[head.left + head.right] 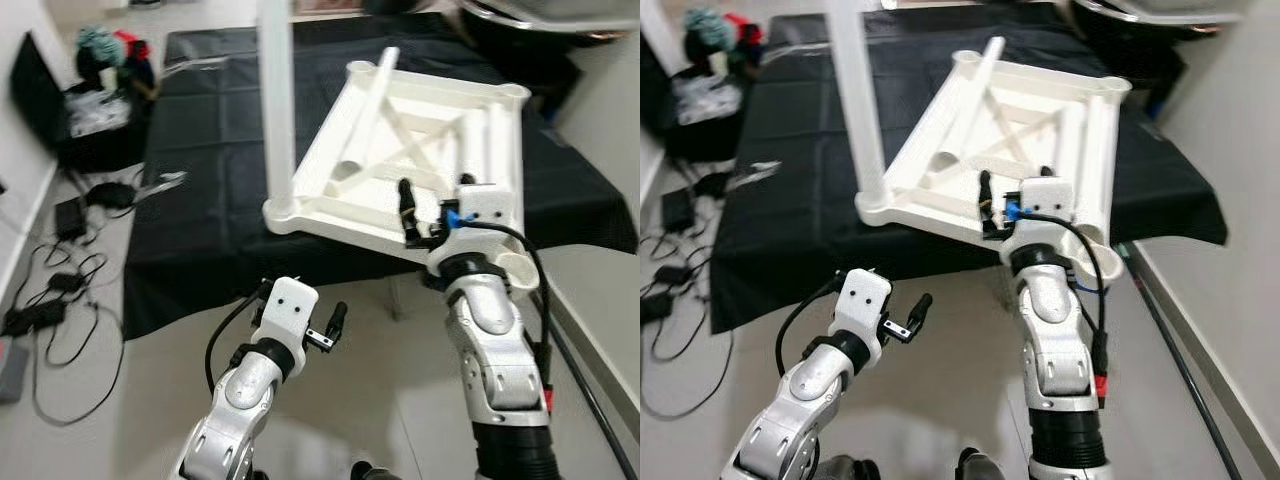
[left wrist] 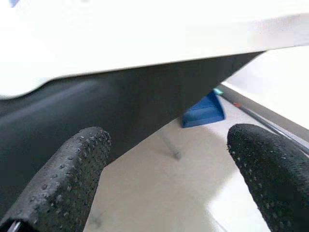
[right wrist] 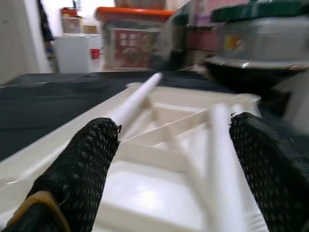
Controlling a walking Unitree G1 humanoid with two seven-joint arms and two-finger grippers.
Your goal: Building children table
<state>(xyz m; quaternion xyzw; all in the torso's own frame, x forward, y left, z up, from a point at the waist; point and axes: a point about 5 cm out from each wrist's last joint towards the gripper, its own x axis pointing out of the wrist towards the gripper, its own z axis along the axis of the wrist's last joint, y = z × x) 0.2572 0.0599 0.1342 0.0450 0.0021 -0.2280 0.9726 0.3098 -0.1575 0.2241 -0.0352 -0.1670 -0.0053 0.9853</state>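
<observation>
White plastic tabletop [image 1: 420, 150] is lying upside down on a black cloth [image 1: 210, 180], so you're looking at the ribbed underside with round sockets at the corners. One white leg [image 1: 277, 100] is already standing upright in the near-left corner socket, and three more loose legs are lying across the underside, one near the far-left edge and two along the right side.

Right gripper [image 1: 432, 215] is up at the near edge of the tabletop, fingers spread apart and reaching over the rim, not clamped on anything. In its wrist view the two black fingers [image 3: 82, 169] frame the ribbed inside of the tabletop, with the loose legs running away between them.

Left gripper [image 1: 300, 318] hangs lower, in front of the cloth edge and below the corner with the standing leg, well short of touching it. Its fingers [image 2: 63, 183] are apart too, with the tabletop's edge above them.

Floor is pale beige. Off to the left there's a tangle of black cables and power bricks [image 1: 60, 290] by the wall, plus a dark bin [image 1: 100, 120] stuffed with bags.
</observation>
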